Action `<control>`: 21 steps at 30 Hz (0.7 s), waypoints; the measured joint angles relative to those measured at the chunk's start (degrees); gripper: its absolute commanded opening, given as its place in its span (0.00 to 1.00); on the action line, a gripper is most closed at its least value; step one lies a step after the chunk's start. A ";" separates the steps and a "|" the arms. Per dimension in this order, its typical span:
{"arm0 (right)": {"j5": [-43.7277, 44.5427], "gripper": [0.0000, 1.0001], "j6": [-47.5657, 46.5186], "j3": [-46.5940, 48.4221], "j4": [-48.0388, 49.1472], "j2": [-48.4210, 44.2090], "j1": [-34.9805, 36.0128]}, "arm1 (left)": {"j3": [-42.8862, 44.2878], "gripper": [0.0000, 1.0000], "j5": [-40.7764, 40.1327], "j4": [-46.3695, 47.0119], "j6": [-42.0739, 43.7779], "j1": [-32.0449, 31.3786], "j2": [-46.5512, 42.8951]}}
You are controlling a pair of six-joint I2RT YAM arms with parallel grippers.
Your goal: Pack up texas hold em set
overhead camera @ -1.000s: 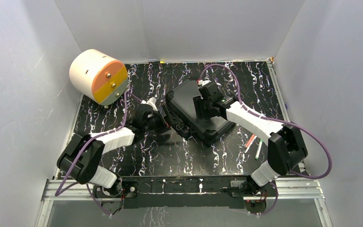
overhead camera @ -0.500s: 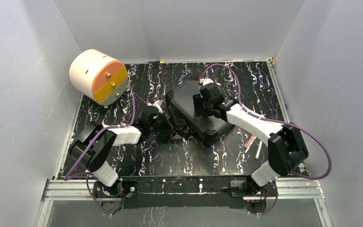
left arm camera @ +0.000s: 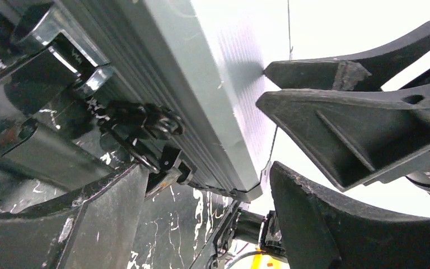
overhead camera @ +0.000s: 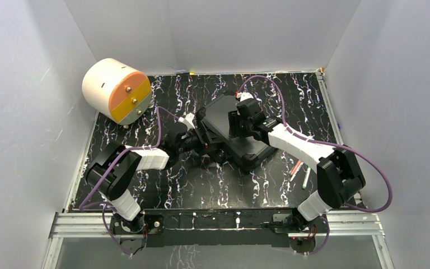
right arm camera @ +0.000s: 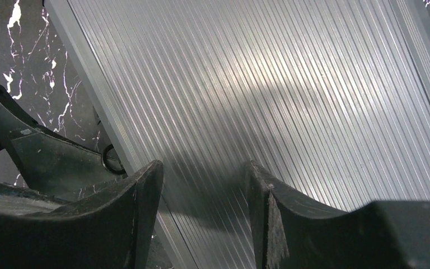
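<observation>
The black rectangular case [overhead camera: 219, 119] lies flat near the centre, shut, its long side running from 11 o'clock to 5 o'clock. Its ribbed lid [right arm camera: 269, 84] gleams grey.

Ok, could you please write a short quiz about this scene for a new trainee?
1. True or false: poker chips are visible inside the black case.
2. The pens lie: A) beside the right arm; B) on the case lid; C) under the left arm.
3. Fill in: the round white-and-orange drawer unit stands in the far ___ corner.
Key: 1 false; 2 A; 3 left.
</observation>
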 measured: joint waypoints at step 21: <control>0.13 0.62 0.79 -0.76 2.38 0.13 0.00 | 3.56 0.41 2.89 4.44 2.54 -0.15 4.48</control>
